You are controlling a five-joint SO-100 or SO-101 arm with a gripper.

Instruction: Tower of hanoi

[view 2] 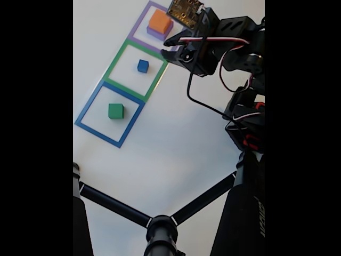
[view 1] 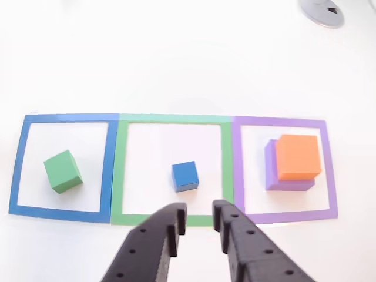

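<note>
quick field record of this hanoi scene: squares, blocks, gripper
blue square: green block inside
green square: blue block inside
purple square: orange block stacked on purple block
gripper: open, empty, hovers at the green square's near edge in the other view
surface: white table

The orange block hides most of the purple block beneath it.
</note>
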